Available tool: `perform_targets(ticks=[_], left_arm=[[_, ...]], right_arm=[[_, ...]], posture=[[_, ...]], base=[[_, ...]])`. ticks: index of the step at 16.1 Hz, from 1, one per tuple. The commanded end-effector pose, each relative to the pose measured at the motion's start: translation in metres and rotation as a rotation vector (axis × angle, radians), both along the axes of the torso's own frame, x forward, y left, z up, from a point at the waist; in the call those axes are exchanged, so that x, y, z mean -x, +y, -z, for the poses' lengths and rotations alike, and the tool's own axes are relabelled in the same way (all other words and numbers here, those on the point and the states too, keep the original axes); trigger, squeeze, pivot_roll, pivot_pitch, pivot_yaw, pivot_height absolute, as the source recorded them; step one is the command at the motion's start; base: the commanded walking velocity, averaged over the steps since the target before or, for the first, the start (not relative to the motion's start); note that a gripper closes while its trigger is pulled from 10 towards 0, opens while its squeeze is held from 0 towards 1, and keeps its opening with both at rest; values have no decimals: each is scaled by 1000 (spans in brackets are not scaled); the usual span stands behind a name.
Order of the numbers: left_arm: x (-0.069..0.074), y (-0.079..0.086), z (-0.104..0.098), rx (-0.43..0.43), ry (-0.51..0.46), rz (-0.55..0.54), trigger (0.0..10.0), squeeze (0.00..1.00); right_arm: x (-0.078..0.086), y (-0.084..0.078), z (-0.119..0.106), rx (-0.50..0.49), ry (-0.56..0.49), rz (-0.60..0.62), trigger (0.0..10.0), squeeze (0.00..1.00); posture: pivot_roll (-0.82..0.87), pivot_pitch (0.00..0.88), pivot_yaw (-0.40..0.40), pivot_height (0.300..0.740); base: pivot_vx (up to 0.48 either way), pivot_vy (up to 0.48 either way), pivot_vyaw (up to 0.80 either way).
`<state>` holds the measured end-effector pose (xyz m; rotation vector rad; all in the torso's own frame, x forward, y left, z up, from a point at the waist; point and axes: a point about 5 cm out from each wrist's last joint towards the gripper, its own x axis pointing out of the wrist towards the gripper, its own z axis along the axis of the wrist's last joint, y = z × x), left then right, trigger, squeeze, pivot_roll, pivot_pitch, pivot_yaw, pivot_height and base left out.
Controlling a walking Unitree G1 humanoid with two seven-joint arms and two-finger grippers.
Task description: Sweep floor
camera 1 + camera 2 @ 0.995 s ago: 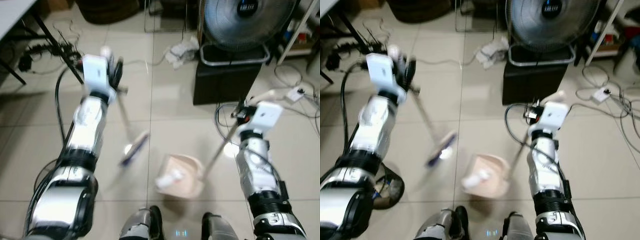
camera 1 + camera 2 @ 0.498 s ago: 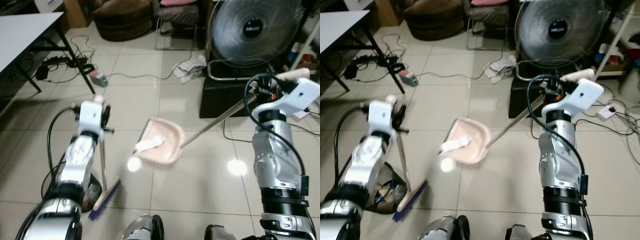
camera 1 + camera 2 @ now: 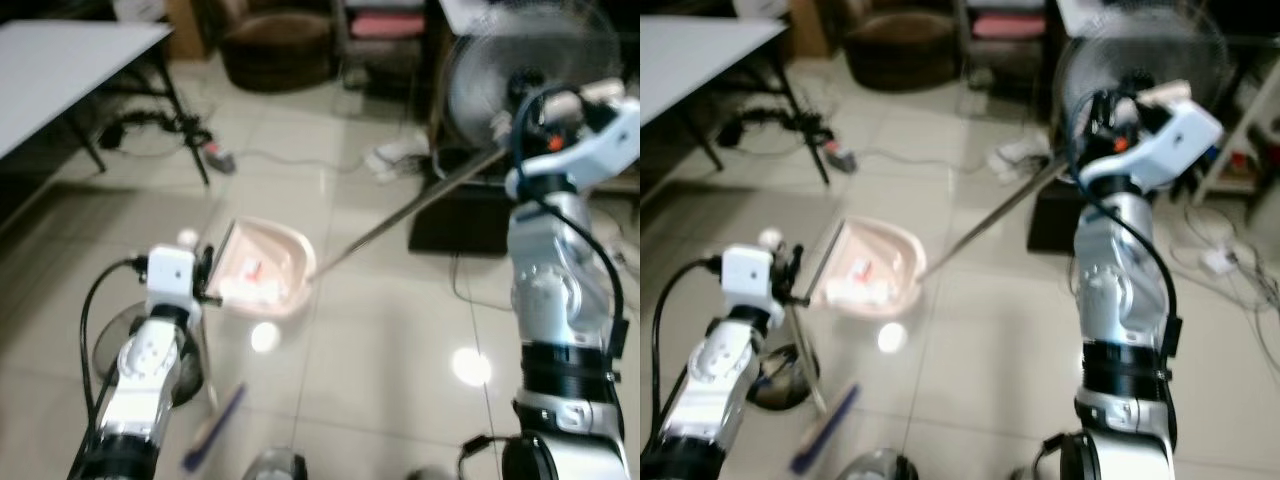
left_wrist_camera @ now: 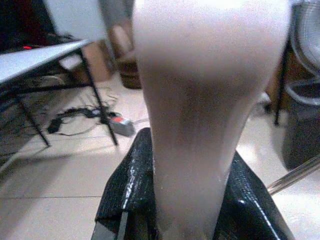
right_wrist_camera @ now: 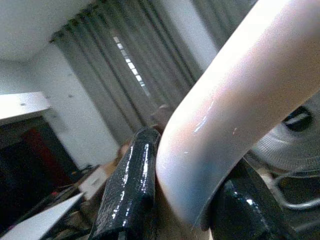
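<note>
tiled floor (image 3: 380, 350) with cables and fan behind: right end effector (image 5: 185, 200) clenched on dustpan (image 3: 262, 272) handle, pan raised, holding debris; left end effector (image 4: 185, 200) clenched on broom (image 3: 825, 425) handle, bristles by the robot's feet; judgement: keep pan level to avoid spilling.

Pink dustpan (image 3: 262, 268) now higher, tilted, off the floor.

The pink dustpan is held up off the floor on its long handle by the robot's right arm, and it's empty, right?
Not empty. In the left eye view the dustpan holds pale scraps of litter with a red speck. The rest stands: the right gripper holds it up off the floor by its long handle.
</note>
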<state>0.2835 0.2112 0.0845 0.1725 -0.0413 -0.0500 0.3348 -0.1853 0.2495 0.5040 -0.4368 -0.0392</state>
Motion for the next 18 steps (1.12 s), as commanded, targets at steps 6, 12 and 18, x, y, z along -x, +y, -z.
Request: perform_targets(ticks=[6, 12, 18], left_arm=[[2, 0, -23, -31, -54, -15, 10000, 0], [0, -5, -29, -43, -50, -6, 10000, 0], [-3, -10, -29, -29, -39, 1, 10000, 0]], right_arm=[[-4, -3, -20, -22, -40, 14, 10000, 0], [-9, -2, -11, 18, 14, 48, 10000, 0], [-10, -6, -4, 122, 49, 126, 10000, 0]], posture=[[-6, 0, 75, 740], [-4, 8, 76, 740], [-20, 10, 78, 740]], base=[[0, 0, 800], [257, 0, 800], [416, 0, 98]])
